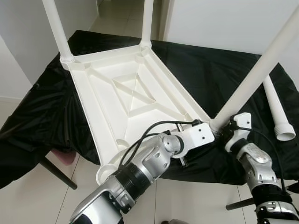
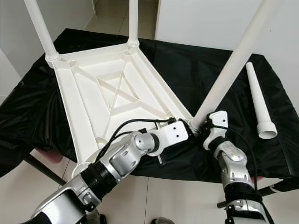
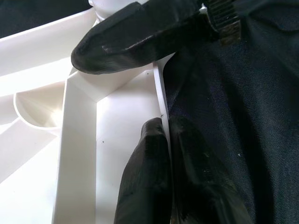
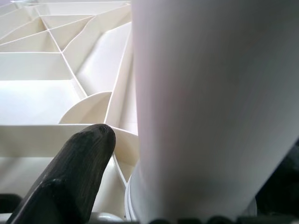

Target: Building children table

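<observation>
I see the white tabletop [image 1: 126, 100] upside down on a black cloth [image 1: 210, 70], ribs facing up. Two legs stand in its far corners [image 1: 57, 29] [image 1: 147, 22]. A third leg [image 1: 254, 77] leans tilted in the near right corner socket. A fourth leg [image 1: 276, 112] lies loose on the cloth, well apart to the right.

Left gripper [image 3: 161, 126]: clenched on the tabletop's edge wall just beside that socket, one finger [image 3: 145, 172] inside the rim, one outside.

Right gripper [image 1: 224, 128]: at the base of the tilted leg; it appears clasped around it, though only one finger [image 4: 70, 177] is clear.
</observation>
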You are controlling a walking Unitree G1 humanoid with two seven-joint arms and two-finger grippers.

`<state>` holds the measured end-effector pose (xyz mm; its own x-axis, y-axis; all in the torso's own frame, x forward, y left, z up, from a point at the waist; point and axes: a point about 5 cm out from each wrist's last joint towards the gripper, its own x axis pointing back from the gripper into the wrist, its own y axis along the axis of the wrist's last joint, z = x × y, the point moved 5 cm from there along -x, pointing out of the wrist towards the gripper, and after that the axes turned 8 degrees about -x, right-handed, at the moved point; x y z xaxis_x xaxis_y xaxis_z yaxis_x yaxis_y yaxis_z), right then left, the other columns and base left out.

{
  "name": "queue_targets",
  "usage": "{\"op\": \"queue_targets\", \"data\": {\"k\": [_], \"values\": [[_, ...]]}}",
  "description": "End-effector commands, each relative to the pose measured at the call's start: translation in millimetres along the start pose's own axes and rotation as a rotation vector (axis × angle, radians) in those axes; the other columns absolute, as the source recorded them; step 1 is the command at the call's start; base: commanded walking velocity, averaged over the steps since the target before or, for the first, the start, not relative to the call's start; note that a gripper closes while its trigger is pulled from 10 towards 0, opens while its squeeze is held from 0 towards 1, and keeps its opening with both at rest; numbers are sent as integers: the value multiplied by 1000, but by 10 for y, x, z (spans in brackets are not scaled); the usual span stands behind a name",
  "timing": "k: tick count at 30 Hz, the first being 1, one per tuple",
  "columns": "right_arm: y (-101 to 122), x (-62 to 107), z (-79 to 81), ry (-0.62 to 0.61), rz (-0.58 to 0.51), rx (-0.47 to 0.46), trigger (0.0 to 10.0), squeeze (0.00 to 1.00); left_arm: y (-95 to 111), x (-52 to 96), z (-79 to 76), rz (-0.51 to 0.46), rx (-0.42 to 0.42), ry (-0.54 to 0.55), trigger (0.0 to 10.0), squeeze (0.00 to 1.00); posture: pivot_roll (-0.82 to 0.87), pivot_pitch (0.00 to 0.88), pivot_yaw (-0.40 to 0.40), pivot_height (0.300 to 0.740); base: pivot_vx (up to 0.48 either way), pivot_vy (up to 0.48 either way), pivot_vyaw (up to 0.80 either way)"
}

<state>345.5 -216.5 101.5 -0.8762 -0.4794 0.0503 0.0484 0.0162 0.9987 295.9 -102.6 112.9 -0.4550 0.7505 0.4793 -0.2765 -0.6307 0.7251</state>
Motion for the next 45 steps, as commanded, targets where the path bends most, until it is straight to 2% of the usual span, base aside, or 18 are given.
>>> {"op": "queue_targets", "data": {"k": [1,10,12,13,14,15,18,19,20,21,26,28,34,35,36,37,38,45], "values": [[-342,51,182,92,124,-60,10000,0,55,-32,-75,-8,-35,-33,10000,0,14,34,-14,740,0,0,0],[-525,202,-4,64,217,-73,10000,0,51,-21,-83,-8,-42,-38,10000,0,11,35,2,740,0,0,0],[-525,202,-4,64,217,-73,10000,0,51,-21,-83,-8,-42,-38,10000,0,11,35,2,740,0,0,0],[-544,223,-30,59,227,-81,6471,0,51,-21,-86,-8,-43,-40,10000,0,10,35,4,740,0,0,0],[-544,223,-30,59,227,-81,6471,0,51,-21,-86,-8,-43,-40,10000,0,10,35,4,740,0,0,0],[-545,235,-61,49,226,-98,4196,0,52,-20,-89,-9,-45,-42,10000,0,11,35,6,740,0,0,0],[-545,235,-61,49,226,-98,4196,0,52,-20,-89,-9,-45,-42,10000,0,11,35,6,740,0,0,0],[-545,243,-73,52,227,-104,2745,0,53,-20,-91,-9,-46,-43,10000,0,13,36,6,740,0,0,0],[-545,243,-73,52,227,-104,2745,0,53,-20,-91,-9,-46,-43,10000,0,13,36,6,740,0,0,0],[-562,244,-52,65,235,-100,0,0,53,-20,-94,-8,-47,-44,10000,0,13,37,5,740,0,0,0],[-607,234,43,113,246,-100,0,0,52,-18,-96,-7,-46,-45,10000,0,14,38,3,740,0,0,0],[-623,213,128,139,236,-106,0,0,51,-19,-98,-7,-44,-44,10000,0,14,39,0,740,0,0,0],[-629,202,165,133,207,-114,0,0,54,-21,-103,-8,-43,-44,10000,0,11,39,0,740,0,0,0],[-634,195,162,117,202,-112,3137,0,55,-22,-106,-8,-43,-45,10000,0,8,39,-1,740,0,0,0],[-634,195,162,117,202,-112,3137,0,55,-22,-106,-8,-43,-45,10000,0,8,39,-1,740,0,0,0],[-638,186,157,99,198,-111,7451,0,56,-22,-107,-9,-42,-45,10000,0,8,39,-1,740,0,0,0],[-648,171,163,83,200,-107,10000,0,58,-23,-110,-10,-42,-46,10000,0,6,41,-1,740,0,0,0],[-616,42,280,36,168,-121,10000,0,62,-25,-115,-12,-40,-49,10000,0,5,41,-2,740,0,0,0]]}}
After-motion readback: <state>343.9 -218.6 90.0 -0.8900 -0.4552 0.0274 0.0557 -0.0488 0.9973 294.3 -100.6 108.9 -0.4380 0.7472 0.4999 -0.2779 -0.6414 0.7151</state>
